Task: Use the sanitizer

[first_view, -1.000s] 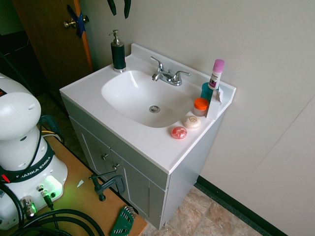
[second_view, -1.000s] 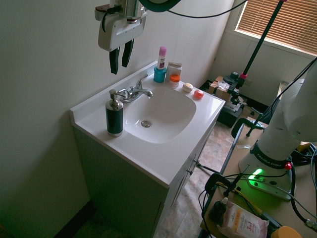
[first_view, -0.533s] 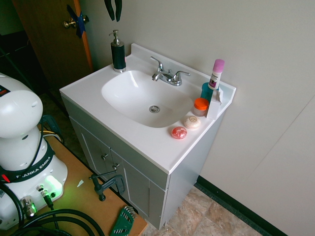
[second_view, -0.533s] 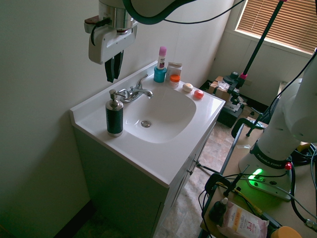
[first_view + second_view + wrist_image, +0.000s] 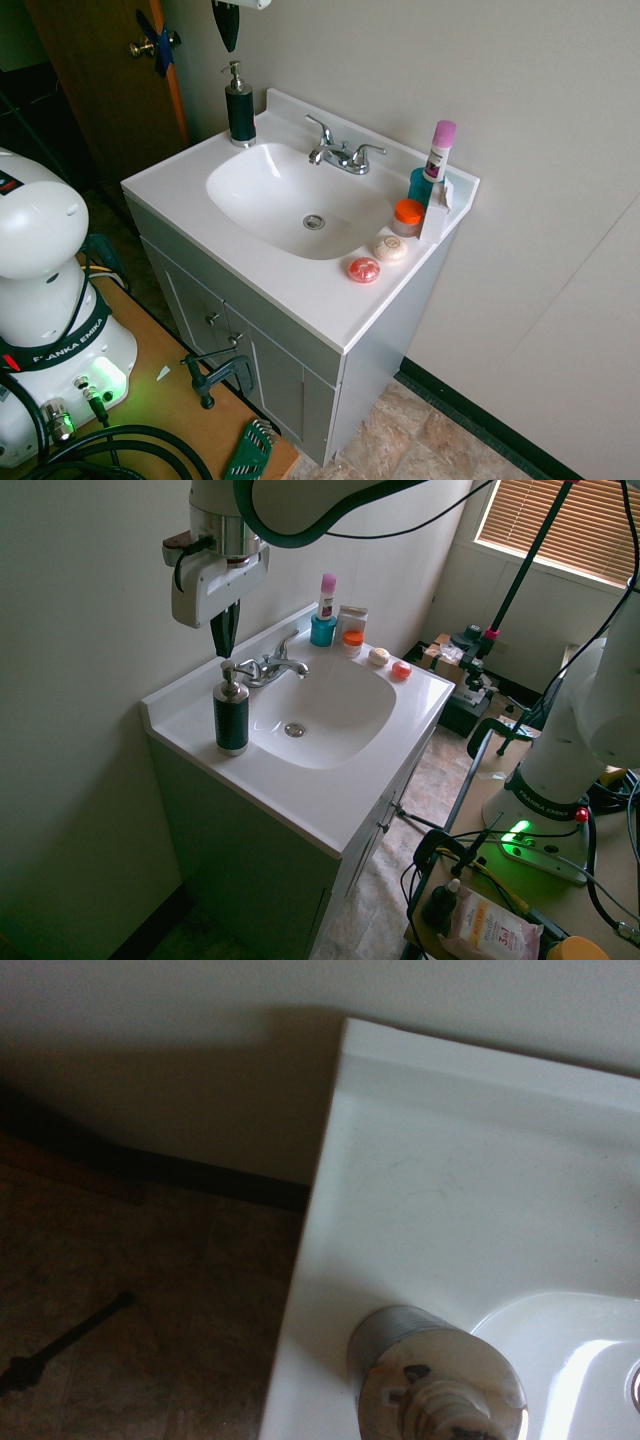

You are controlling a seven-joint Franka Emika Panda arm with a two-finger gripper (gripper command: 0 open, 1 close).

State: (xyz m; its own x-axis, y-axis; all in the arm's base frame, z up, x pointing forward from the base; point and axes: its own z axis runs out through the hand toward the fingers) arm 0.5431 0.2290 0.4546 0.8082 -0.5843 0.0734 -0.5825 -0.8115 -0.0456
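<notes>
Bearing "FRANKA EMIKA" (image 5: pixel 72 343), the robot's base gleams.

A white vanity top (image 5: pixel 300 793) with a raised back edge and a sunken basin (image 5: pixel 335 710) lies below the jaws of the gripper (image 5: pixel 225 654). Closest under the jaws, near the corner of the top, stands the sanitizer (image 5: pixel 231 720), upright, a dark bottle with a silver pump. A little farther from the jaws is the chrome faucet (image 5: pixel 276 668), fixed behind the basin. Across the basin, well apart from the jaws, the teal cup (image 5: pixel 322 632), a small box (image 5: pixel 353 619) and the orange-lidded jar (image 5: pixel 353 643) stand grouped; beyond them lie a cream round item (image 5: pixel 379 657) and, farthest from the jaws, a red one (image 5: pixel 401 670).
</notes>
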